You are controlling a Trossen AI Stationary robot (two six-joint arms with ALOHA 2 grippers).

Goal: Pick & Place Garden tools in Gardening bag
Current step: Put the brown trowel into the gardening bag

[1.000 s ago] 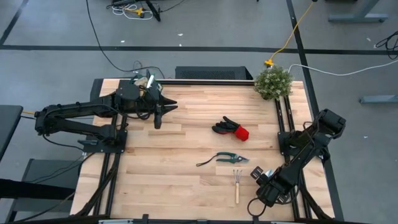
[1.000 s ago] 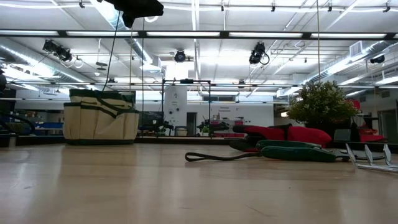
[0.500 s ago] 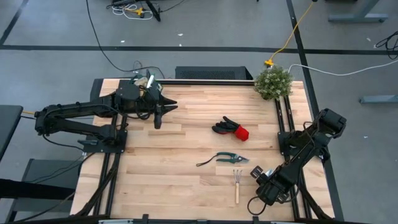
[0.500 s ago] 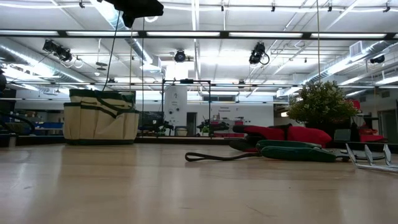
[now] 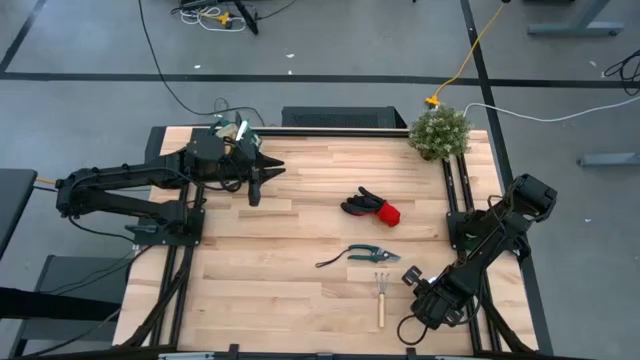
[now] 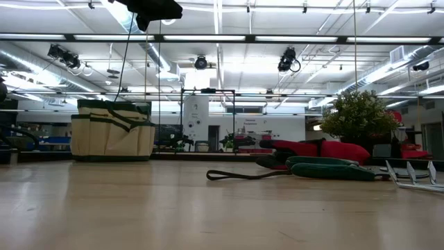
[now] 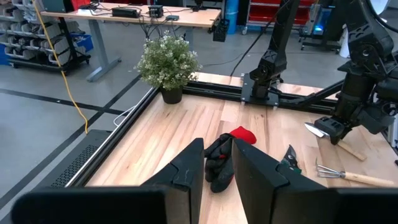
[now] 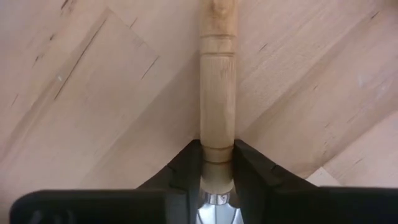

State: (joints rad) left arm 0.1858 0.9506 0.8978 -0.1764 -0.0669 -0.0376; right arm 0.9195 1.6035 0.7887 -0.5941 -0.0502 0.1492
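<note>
My right gripper [image 5: 418, 282] stands near the table's front right, pointing down, closing on a wooden-handled silver trowel [image 7: 323, 130] that lies on the table. A wooden-handled rake [image 5: 381, 295] lies just left of it, the pruning shears [image 5: 365, 255] beyond that, and the black-and-red gloves [image 5: 370, 207] at mid-table. The beige gardening bag [image 6: 111, 132] stands on the table at the far left, mostly hidden under my left arm in the high view. My left gripper [image 5: 268, 170] hangs in the air beside the bag, only slightly open with nothing between its fingers [image 7: 186, 174]. My right gripper has the trowel's wooden handle [image 8: 217, 152] between its two fingers, at the end next to the metal neck. The fingers come from above, pointing down, and lie across the handle. The trowel lies flat on the table.
A bushy green plant [image 5: 438, 132] in a pot stands at the table's far right corner. Black rails run along the table's left and right edges. Bare wood lies between the bag and the gloves.
</note>
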